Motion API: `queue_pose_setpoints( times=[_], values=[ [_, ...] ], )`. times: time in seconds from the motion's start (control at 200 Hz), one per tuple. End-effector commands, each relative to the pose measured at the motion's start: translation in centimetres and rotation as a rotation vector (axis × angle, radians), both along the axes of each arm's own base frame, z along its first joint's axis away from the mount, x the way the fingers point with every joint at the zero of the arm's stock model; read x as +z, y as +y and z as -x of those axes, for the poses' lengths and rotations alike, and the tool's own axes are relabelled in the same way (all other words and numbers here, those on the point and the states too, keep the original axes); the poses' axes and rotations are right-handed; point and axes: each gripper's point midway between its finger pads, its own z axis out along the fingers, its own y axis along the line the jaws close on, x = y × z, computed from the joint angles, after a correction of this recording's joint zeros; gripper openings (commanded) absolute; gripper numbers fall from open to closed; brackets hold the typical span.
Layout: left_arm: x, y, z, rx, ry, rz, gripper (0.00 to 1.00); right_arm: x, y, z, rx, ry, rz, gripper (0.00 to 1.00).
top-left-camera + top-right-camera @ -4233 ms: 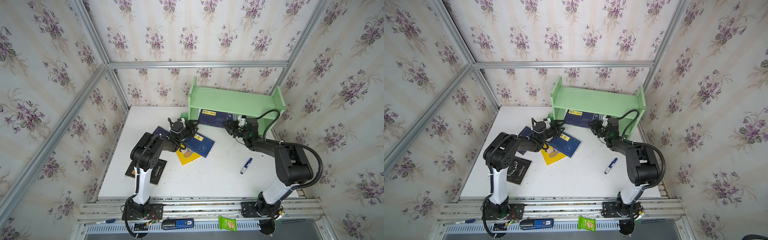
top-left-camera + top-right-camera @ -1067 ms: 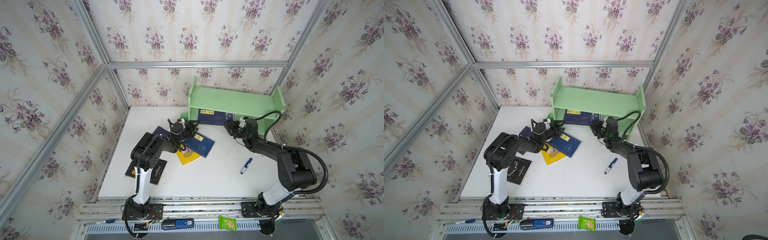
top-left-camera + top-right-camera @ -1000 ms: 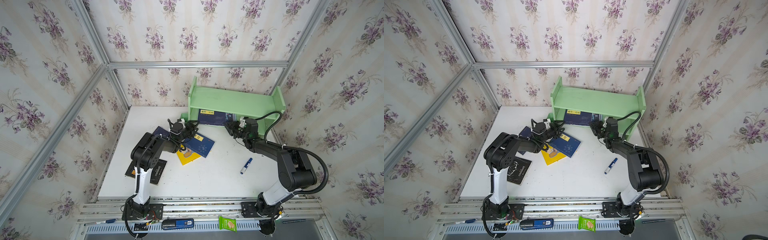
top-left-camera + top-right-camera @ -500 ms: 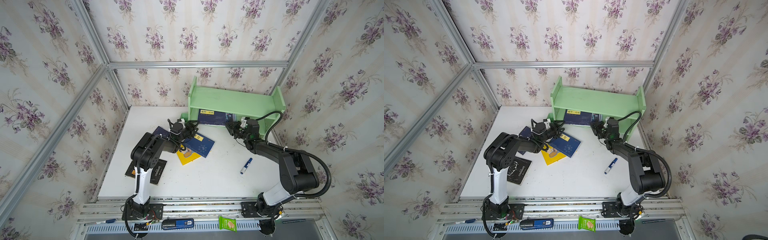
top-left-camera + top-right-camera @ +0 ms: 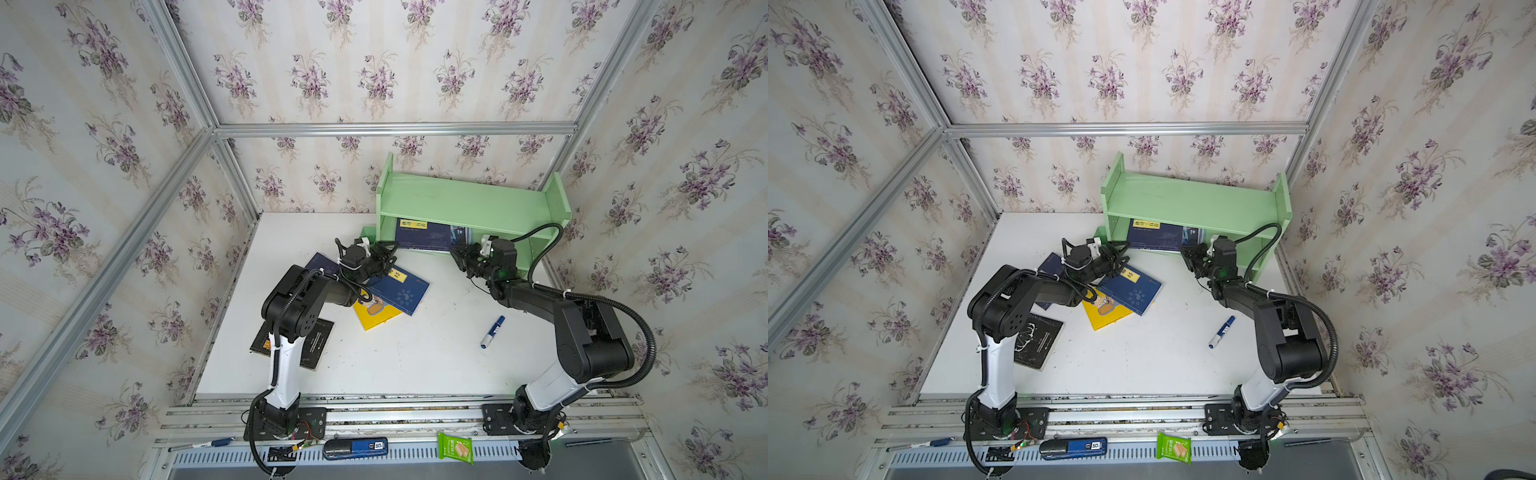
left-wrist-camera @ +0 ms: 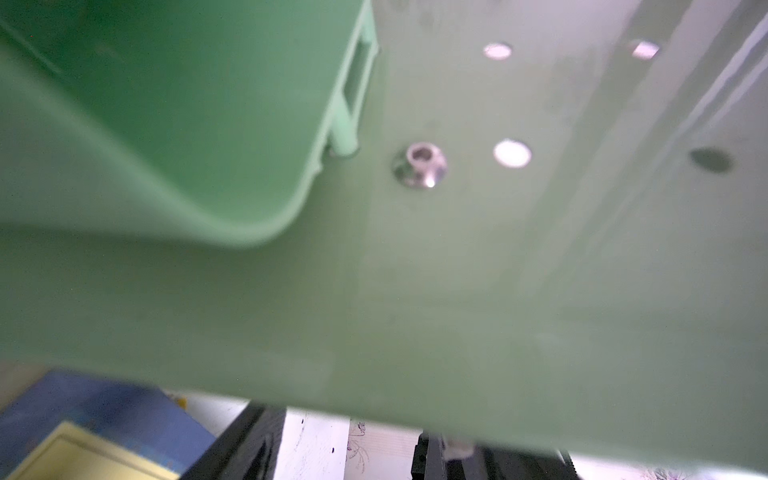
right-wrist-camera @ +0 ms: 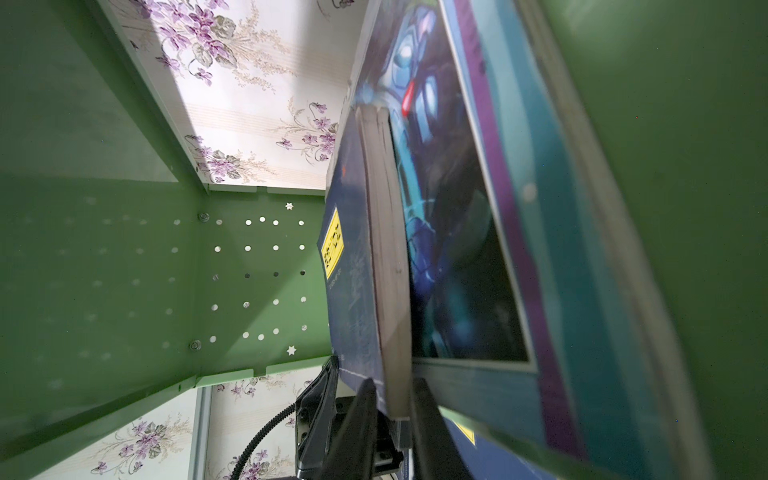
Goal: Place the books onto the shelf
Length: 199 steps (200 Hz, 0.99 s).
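Observation:
The pale green shelf stands at the back of the table. On its lower tier a navy book lies on the sci-fi magazine. My right gripper is shut on the navy book's near corner at the tier's front edge. My left gripper stands open by the shelf's left panel, holding nothing. On the table lie a navy book over a yellow book, another navy book under the left arm, and a black book.
A small green cup hangs on the shelf's left panel, right beside my left gripper. A blue-and-white marker pen lies on the table's right half. Papered walls close in the back and both sides.
My right gripper's jaws have narrowed onto the navy book's corner at the lower tier. The left arm and the books on the table have not moved.

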Motion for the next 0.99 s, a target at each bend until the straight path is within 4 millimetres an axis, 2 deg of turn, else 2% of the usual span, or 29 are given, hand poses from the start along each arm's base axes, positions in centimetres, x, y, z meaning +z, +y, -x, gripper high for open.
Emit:
queue_pose_setpoints(
  times=[0.0,0.33,0.61,0.8,0.989],
  values=[
    [-2.7,-0.1,0.8,-0.018,0.134,-0.006,0.72,1.8,-0.2,-0.8,-0.016,-0.073,0.004,0.20],
    [-2.0,-0.2,0.9,-0.024,0.112,-0.002,0.73,1.7,-1.0,-0.8,-0.054,-0.061,0.033,0.25],
    [-0.7,-0.4,0.9,-0.039,0.062,0.013,0.79,2.4,-2.4,0.6,-0.090,-0.057,0.149,0.33],
    [0.6,-0.3,1.1,-0.045,0.019,0.025,0.83,1.8,-3.8,1.9,-0.114,-0.033,0.220,0.39],
    [0.8,0.2,1.8,-0.036,0.008,0.013,0.84,1.6,-5.8,3.0,-0.152,-0.018,0.341,0.42]
  ],
)
